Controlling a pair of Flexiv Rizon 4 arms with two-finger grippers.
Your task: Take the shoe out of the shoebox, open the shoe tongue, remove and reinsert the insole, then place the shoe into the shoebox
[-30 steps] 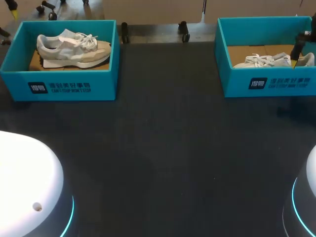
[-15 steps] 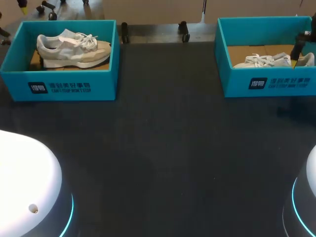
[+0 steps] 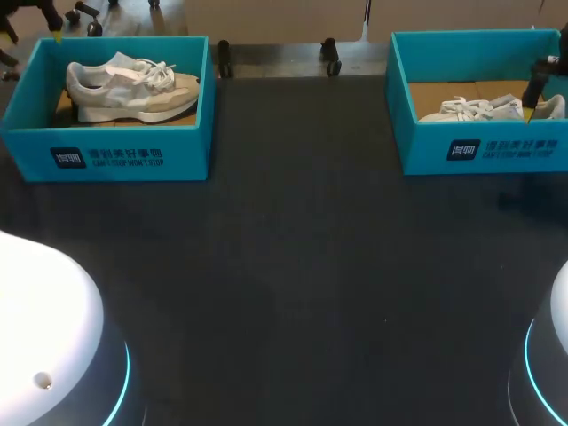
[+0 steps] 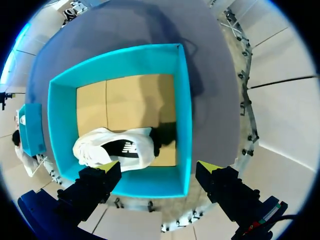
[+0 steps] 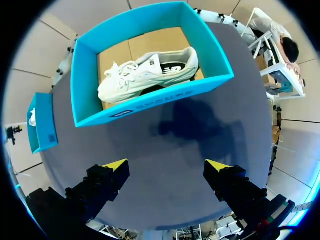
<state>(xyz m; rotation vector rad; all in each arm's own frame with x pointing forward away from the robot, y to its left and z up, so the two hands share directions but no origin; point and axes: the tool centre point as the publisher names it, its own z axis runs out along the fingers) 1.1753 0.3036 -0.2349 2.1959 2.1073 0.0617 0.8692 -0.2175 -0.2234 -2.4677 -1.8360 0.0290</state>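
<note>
The dark table [image 3: 293, 266] carries 2 teal boxes at its far corners, the left shoebox [image 3: 182, 146] and the right shoebox [image 3: 417, 151]. Each holds 1 pale shoe: the left shoe [image 3: 133, 89] and the right shoe [image 3: 470, 110]. Over the left shoebox hangs the left gripper [image 4: 159, 166], fingers spread wide and empty. The right gripper [image 5: 166, 164], near the right shoebox, is equally wide and empty.

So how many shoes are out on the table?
2. One shoe lies in the left shoebox, the other shoe in the right shoebox. Neither box shows a second one.
</note>
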